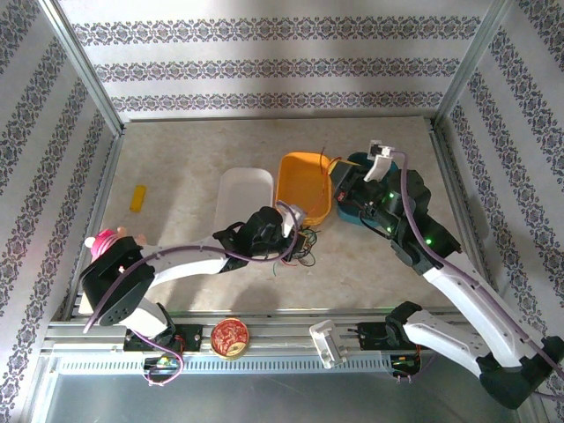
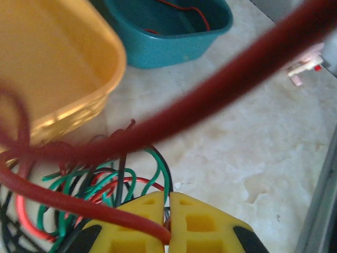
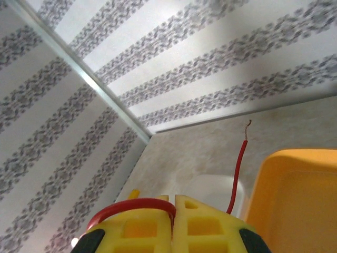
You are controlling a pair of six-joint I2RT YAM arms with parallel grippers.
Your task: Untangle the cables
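The cables (image 1: 300,253) lie as a tangle of thin red, green and black strands on the table in front of the orange bin (image 1: 304,185). My left gripper (image 1: 298,231) hovers over the tangle. In the left wrist view its yellow fingers (image 2: 142,211) are shut, with a red strand running in between them. A blurred red strand (image 2: 221,84) crosses close to that camera. My right gripper (image 3: 174,205) is shut on a red cable (image 3: 239,161), whose bare end points upward. This gripper (image 1: 337,183) hovers between the orange bin and the teal bin (image 1: 359,214).
A white tray (image 1: 244,198) stands left of the orange bin. The teal bin (image 2: 174,39) holds a red strand (image 2: 184,10). A small yellow piece (image 1: 137,197) lies at the far left. A red round tin (image 1: 230,337) sits on the front rail.
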